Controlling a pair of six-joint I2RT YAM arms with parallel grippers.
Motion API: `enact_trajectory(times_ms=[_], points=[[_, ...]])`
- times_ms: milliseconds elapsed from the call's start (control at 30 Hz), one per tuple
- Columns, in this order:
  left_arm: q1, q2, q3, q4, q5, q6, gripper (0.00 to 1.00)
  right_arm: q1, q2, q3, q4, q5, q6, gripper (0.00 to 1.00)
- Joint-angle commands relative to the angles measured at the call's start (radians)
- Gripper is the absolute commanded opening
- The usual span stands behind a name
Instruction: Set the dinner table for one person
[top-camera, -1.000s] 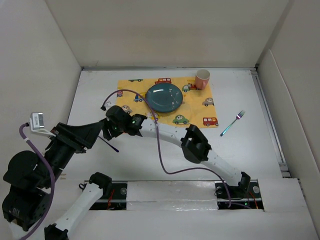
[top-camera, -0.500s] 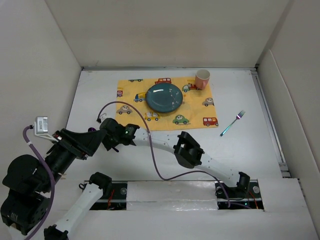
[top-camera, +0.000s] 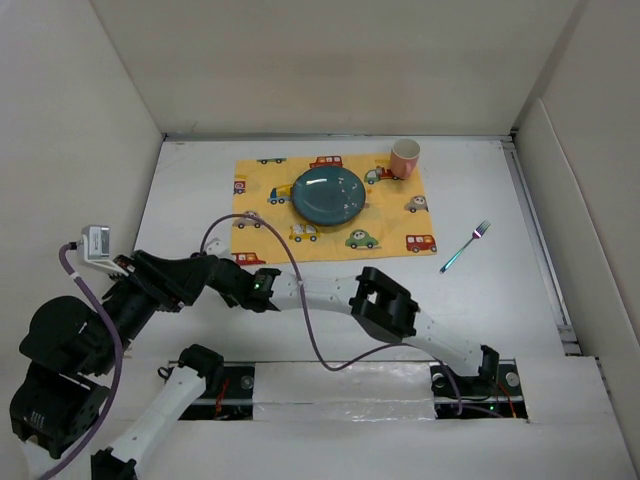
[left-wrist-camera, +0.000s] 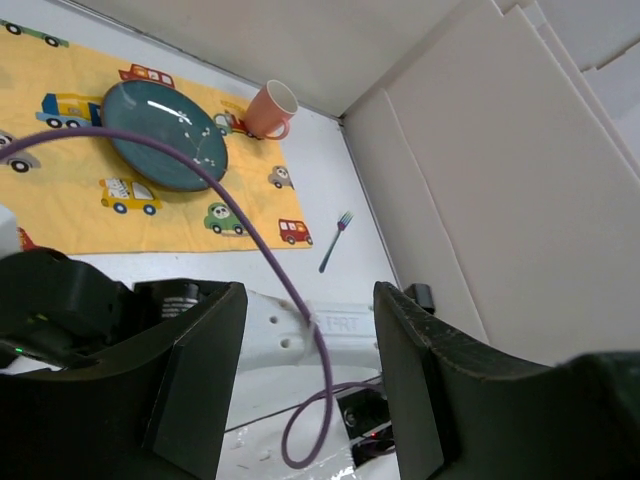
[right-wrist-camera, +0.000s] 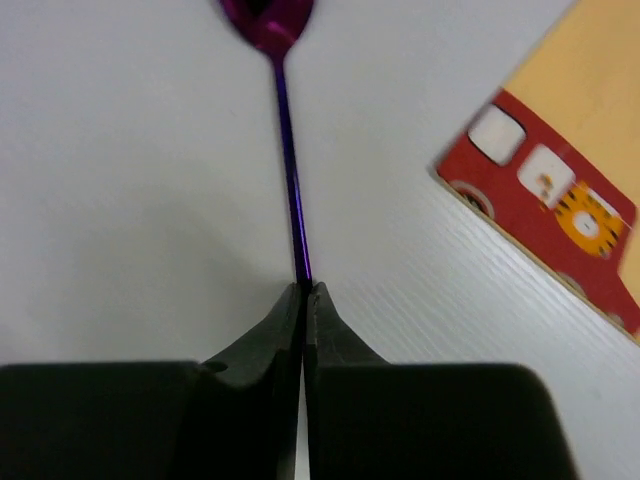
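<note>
The right fingers (right-wrist-camera: 275, 335) pinch the purple spoon (right-wrist-camera: 291, 210), its bowl cut off at top. The left fingers (left-wrist-camera: 195, 370) stand spread

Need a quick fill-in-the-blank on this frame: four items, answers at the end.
1. The right pincer is shut on the handle of a purple ____.
2. The teal ____ sits on the yellow mat.
3. The fork lies on the bare table, on the ____ side of the mat in the top view.
4. The left pincer is ____, holding nothing.
Missing words: spoon; plate; right; open.
</note>
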Motion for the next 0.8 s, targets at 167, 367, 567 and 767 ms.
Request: enact_trajectory(times_ms=[167,367,567,767], points=[[0.003,0.035,-0.079,0.124,-0.02,0.06,0.51,0.015,-0.336,-0.615,0.003,0.03,0.18,0.0],[0.003,0.01,-0.179,0.176,-0.016,0.046,0.51,0.062,-0.539,-0.883,-0.021,0.079,0.299,0.0],[0.003,0.027,-0.231,0.239,0.003,0.045,0.51,0.073,-0.676,-0.971,-0.012,0.079,0.34,0.0],[0.003,0.024,-0.263,0.268,0.018,0.034,0.51,0.092,-0.597,-0.972,-0.073,0.087,0.375,0.26]])
